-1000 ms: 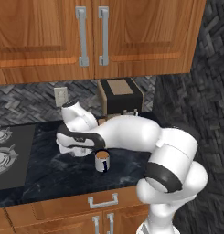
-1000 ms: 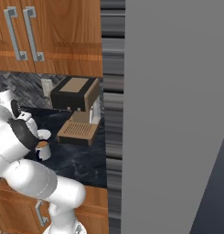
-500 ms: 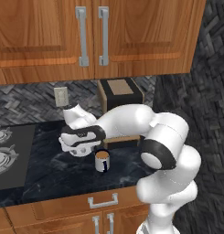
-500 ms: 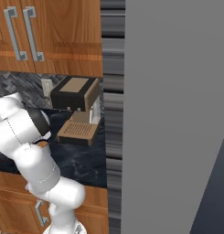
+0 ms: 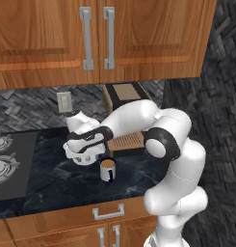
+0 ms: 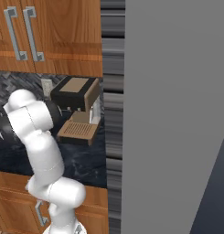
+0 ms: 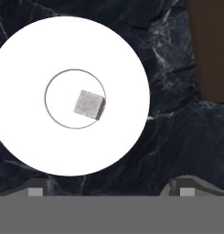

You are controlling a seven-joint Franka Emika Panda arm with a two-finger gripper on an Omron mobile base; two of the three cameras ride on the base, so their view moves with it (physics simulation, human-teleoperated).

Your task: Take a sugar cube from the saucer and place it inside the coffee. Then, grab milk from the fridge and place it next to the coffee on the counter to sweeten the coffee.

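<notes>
Spread wide and empty, the gripper hangs over the sugar cube on the saucer, needing a sideways nudge before dropping to pinch.

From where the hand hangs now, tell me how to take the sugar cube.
Come straight down on the sugar cube, pinching two opposite flat side faces. It lies alone in the centre ring of the saucer, turned slightly, so roll the hand to square with it.
</notes>
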